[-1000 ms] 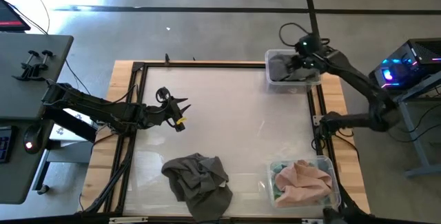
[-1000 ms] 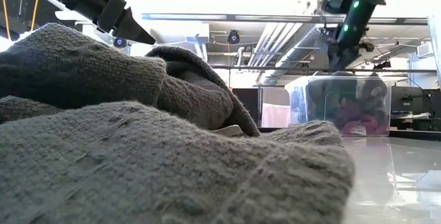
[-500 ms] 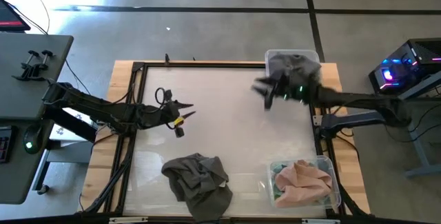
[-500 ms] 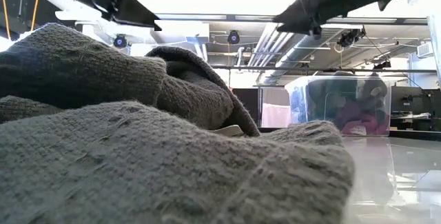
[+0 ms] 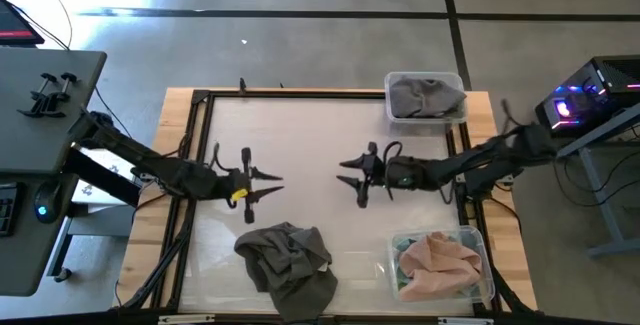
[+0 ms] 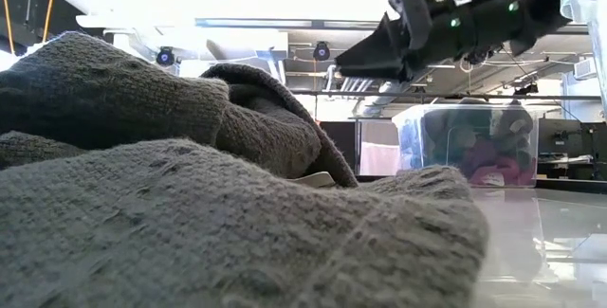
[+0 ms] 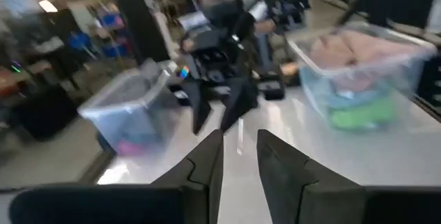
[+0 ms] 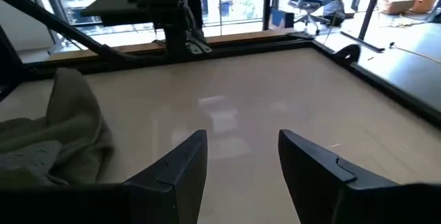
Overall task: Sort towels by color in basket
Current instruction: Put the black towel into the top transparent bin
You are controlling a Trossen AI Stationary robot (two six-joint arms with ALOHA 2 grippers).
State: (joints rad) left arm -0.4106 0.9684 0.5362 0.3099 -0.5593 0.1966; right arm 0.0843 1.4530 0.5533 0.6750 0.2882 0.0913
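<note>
A dark grey towel pile (image 5: pixel 290 265) lies crumpled on the table by its near edge, filling the low view's foreground (image 6: pixel 190 204). The far right bin (image 5: pixel 392 115) holds a grey towel (image 5: pixel 425 95); magenta cloth shows through its wall (image 6: pixel 493 168). In the near right bin (image 5: pixel 482 283), a peach-pink towel (image 5: pixel 440 263) lies on green ones (image 7: pixel 355 110). My left gripper (image 5: pixel 275 184) hangs open above the table left of centre, past the pile's far side. My right gripper (image 5: pixel 352 183) hangs open over the middle, facing it. Neither holds anything.
A dark frame (image 5: pixel 300 93) runs round the pale table top, with wooden boards outside it. The middle and far left of the table top show bare surface (image 8: pixel 234 107). A side table with clamps (image 5: pixel 50 90) stands to the left, electronics (image 5: pixel 585 100) to the right.
My right gripper has left the far right bin and swung toward the table's middle and near side, coming lower; the grey towel stays in the bin. My left gripper has shifted a little toward the near edge, toward the grey pile.
</note>
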